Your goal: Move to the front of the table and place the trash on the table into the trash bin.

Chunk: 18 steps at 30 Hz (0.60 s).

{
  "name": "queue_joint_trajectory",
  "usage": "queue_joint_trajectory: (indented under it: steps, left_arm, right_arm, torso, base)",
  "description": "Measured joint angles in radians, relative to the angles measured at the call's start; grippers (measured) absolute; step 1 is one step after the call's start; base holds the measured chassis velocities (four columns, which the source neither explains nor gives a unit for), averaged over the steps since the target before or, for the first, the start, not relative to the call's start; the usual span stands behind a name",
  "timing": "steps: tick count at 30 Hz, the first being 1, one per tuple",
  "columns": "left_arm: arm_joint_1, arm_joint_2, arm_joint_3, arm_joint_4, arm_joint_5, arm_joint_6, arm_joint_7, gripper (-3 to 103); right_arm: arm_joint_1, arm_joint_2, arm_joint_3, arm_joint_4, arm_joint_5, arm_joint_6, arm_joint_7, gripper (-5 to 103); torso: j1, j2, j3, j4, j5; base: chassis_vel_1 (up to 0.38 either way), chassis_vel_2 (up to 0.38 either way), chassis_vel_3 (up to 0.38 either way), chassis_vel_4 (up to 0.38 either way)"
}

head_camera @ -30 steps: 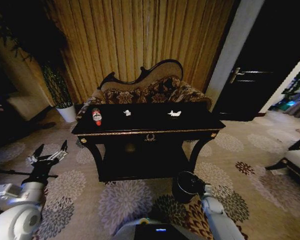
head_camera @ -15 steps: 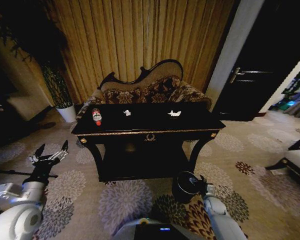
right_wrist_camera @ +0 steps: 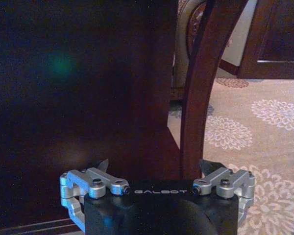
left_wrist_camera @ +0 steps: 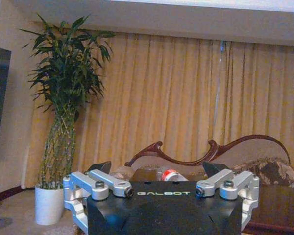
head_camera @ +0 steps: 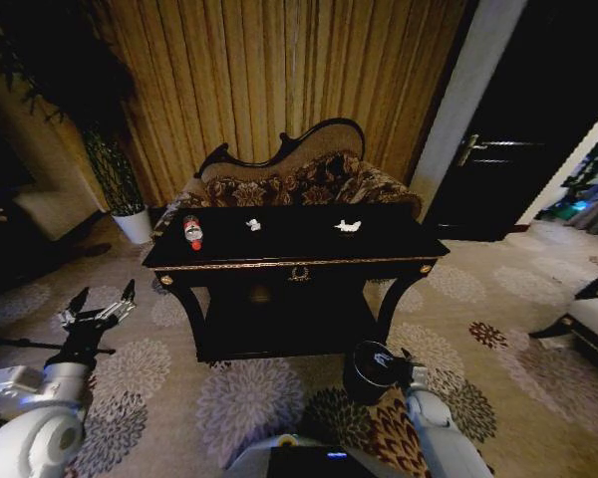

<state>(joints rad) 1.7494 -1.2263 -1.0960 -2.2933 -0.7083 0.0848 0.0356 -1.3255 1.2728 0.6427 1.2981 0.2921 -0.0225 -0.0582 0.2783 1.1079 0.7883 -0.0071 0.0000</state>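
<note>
The black table [head_camera: 299, 242] with gold trim stands straight ahead. On its top lie the trash items: a clear bottle with a red label [head_camera: 192, 232] at the left end and two white paper scraps [head_camera: 253, 225] [head_camera: 348, 226]. The dark round trash bin [head_camera: 371, 370] sits on the carpet in front of the table's right leg. My right gripper [head_camera: 405, 370] hangs open over the bin's right rim; its wrist view faces the table leg [right_wrist_camera: 202, 93]. My left gripper [head_camera: 100, 305] is open, low at the left, and its wrist view looks at the bottle [left_wrist_camera: 170, 175].
A patterned sofa [head_camera: 301, 182] stands behind the table against the curtains. A white plant pot [head_camera: 135, 225] with a tall plant [left_wrist_camera: 63, 98] is at the back left. A dark door [head_camera: 523, 139] and a piece of furniture [head_camera: 590, 321] are on the right.
My right arm has edged slightly forward over the bin. Its gripper has opened; nothing else has moved.
</note>
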Motion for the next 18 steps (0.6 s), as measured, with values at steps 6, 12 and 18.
queue_joint_trajectory:
  steps: [6,12,18]
  left_arm:
    - [-0.004,0.0,0.005,0.0,0.0,0.0,0.0,100]
    - [-0.004,0.001,0.005,0.003,0.0,0.0,0.001,100]
    - [-0.005,0.0,0.006,0.003,0.001,0.0,0.001,100]
  right_arm:
    - [-0.021,-0.017,0.011,0.095,0.076,-0.027,-0.001,100]
    - [-0.061,-0.062,0.032,0.265,0.195,0.009,-0.035,100]
    - [-0.097,-0.108,0.051,0.402,0.21,0.04,-0.031,100]
  torso:
    - [0.0,0.0,0.0,0.0,-0.0001]
    - [0.0,0.0,0.0,0.0,-0.0002]
    - [0.0,0.0,0.0,-0.0001,-0.0002]
  base:
    - [0.0,0.0,0.0,0.0]
    - [0.0,0.0,0.0,0.0]
    - [0.0,0.0,0.0,0.0]
